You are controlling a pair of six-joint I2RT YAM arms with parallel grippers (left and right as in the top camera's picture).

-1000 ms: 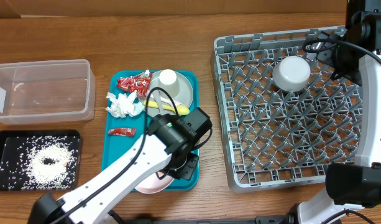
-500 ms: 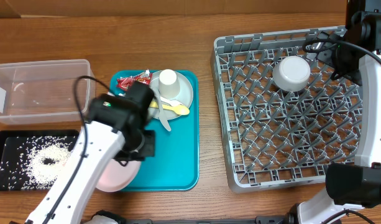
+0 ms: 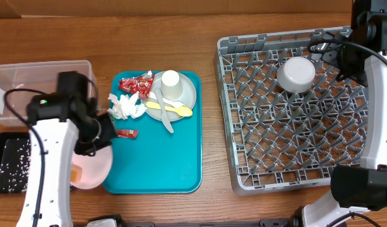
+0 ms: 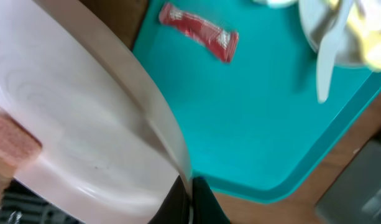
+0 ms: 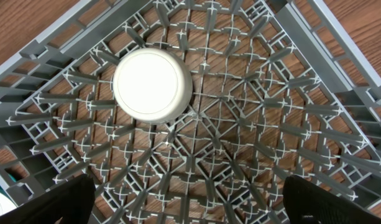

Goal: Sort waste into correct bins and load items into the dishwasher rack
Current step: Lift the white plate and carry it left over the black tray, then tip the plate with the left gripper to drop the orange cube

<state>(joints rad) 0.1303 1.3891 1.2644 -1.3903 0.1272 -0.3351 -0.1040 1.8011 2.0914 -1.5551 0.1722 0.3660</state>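
Observation:
My left gripper (image 3: pixel 100 130) (image 4: pixel 190 200) is shut on the rim of the pale pink plate (image 3: pixel 93 169) (image 4: pixel 84 130) and holds it tilted between the teal tray and the black tray (image 3: pixel 9 165), which holds rice. An orange food cube (image 4: pixel 15 140) lies on the plate. The grey-green plate (image 3: pixel 188 96) carries the white cup (image 3: pixel 171 82), yellow spoon (image 3: pixel 173 109) and pale fork (image 3: pixel 163 120). Red wrappers (image 3: pixel 134 83) (image 3: pixel 124 133) (image 4: pixel 199 31) and tissue (image 3: pixel 125 106) lie on the teal tray. My right gripper (image 5: pixel 190 199) is open above the rack (image 3: pixel 294 145), near the upturned white bowl (image 3: pixel 296 74) (image 5: pixel 153 85).
The teal serving tray (image 3: pixel 161 164) (image 4: pixel 258 124) sits mid-table. The clear tub (image 3: pixel 23 94) stands at the back left, behind the black tray. The left arm crosses over the tub's right end.
My left arm has swung left with the pink plate, from the teal tray's front to beyond its left edge, by the black tray. The right arm has not moved.

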